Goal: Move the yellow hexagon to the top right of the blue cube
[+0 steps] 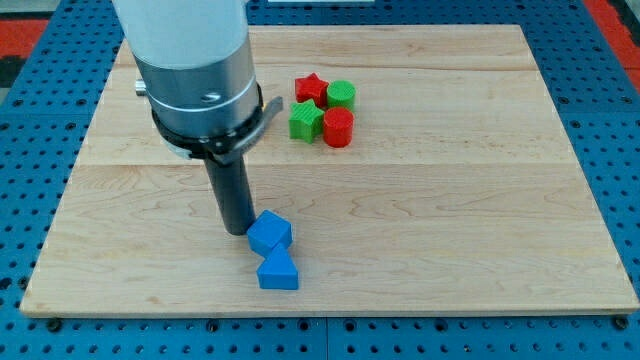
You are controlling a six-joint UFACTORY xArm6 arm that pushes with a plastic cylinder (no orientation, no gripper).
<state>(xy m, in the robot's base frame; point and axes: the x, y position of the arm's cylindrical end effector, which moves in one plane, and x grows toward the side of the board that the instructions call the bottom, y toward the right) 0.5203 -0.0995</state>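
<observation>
Two blue blocks sit near the wooden board's (480, 200) bottom edge, left of its middle: a blue cube (269, 233) and, touching it below, a blue wedge-like block (278, 272). I stand upright, my rod coming straight down, my tip (237, 231) just left of the cube, touching or nearly so. I have no jaws, so nothing is grasped. No yellow hexagon shows. Toward the top edge cluster a red star (310, 87), green cylinder (342, 95), green star (305, 121) and red cylinder (338, 128).
</observation>
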